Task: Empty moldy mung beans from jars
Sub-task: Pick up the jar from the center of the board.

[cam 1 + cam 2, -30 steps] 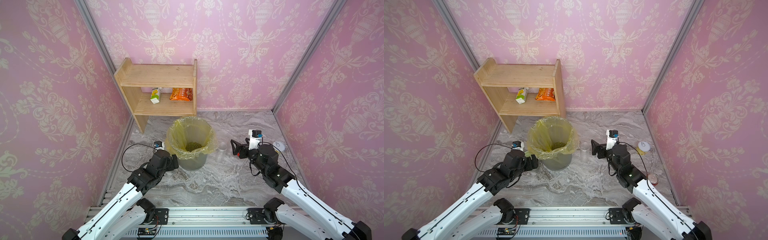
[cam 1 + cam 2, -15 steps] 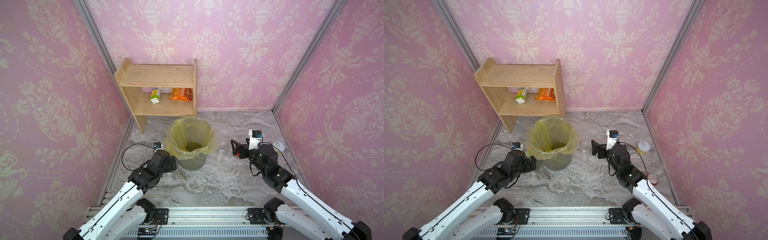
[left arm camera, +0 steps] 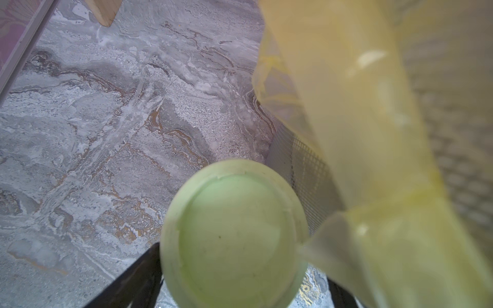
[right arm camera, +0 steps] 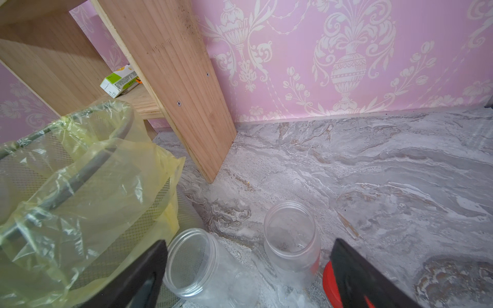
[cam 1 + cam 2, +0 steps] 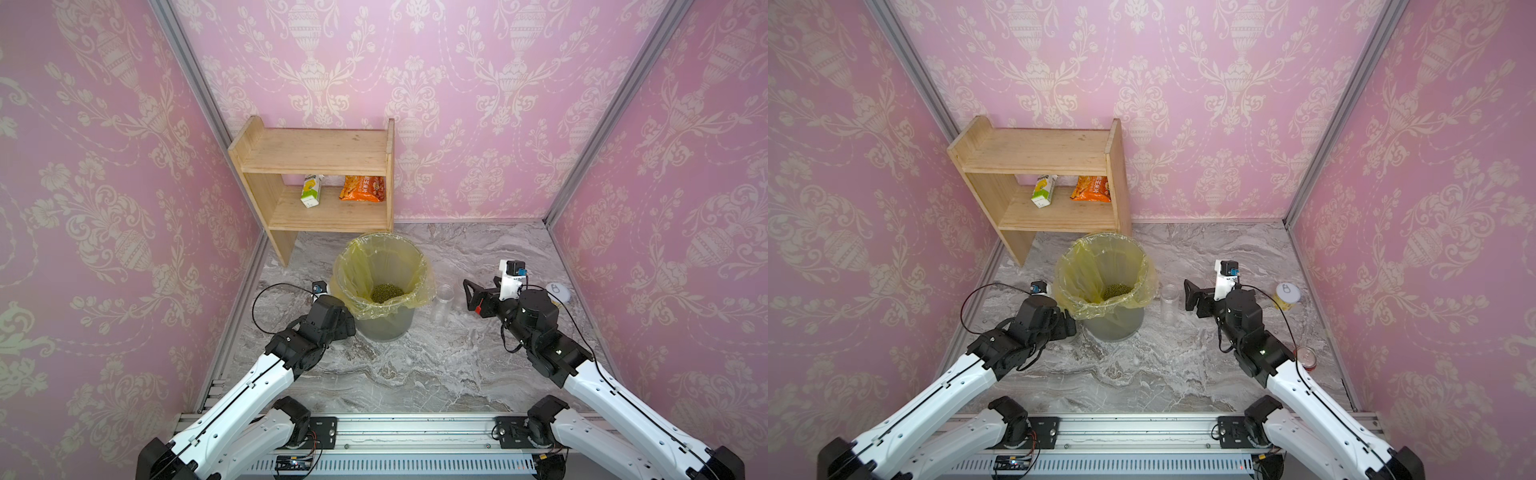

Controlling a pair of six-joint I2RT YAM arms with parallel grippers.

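beans: mung beans heaped inside the yellow-lined bin | jars: two lidless jars stand empty beside it, near my right gripper, fingers spread wide, holding nothing | green-lidded jar sits upright between my left gripper fingers, grip or no grip, can't tell

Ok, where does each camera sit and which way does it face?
Top views: above the base rail, facing down at a mesh bin lined with a yellow plastic bag; both arms show.
Left wrist: on the left arm, down onto a round pale green lid; left gripper shows.
Right wrist: on the right arm, forward at two clear lidless plastic jars; right gripper shows.
All share the bag.
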